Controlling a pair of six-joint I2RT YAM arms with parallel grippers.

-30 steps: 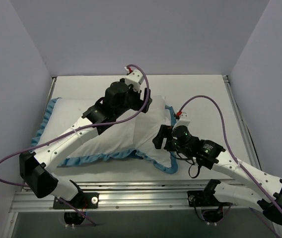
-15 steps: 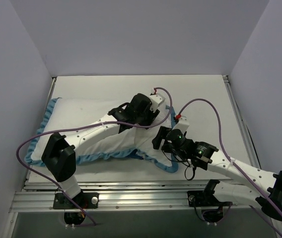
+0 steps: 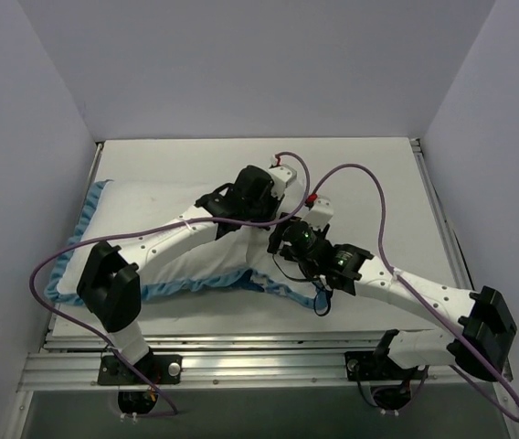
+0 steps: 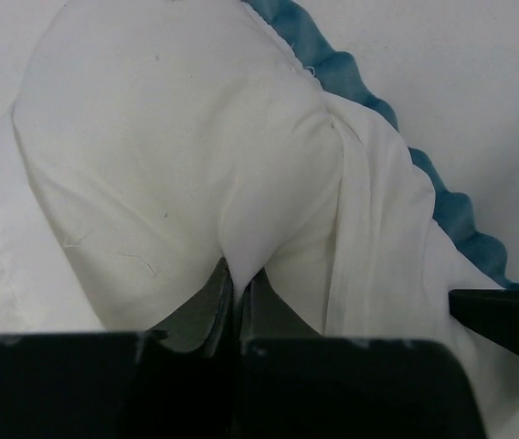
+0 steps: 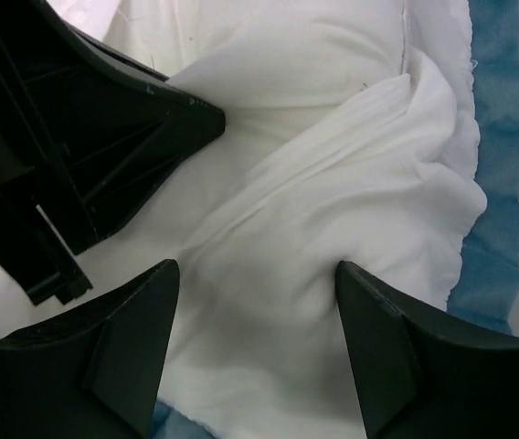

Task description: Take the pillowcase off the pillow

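Pillowcase [image 3: 136, 206]: white side up, on left half of table [image 3: 369, 169], blue ruffled edging [image 3: 70, 245] round it. Pillow [image 4: 168, 146]: plump white end bulging at case's right end, thin loose case cloth [image 4: 378, 210] draped beside it. My left gripper [image 4: 238, 274]: jaws closed tight, pinching small fold of pillow's white fabric. My right gripper [image 5: 255, 274]: jaws apart, holding nothing, hovering over crumpled white case folds just beside the edging, close to my left gripper.
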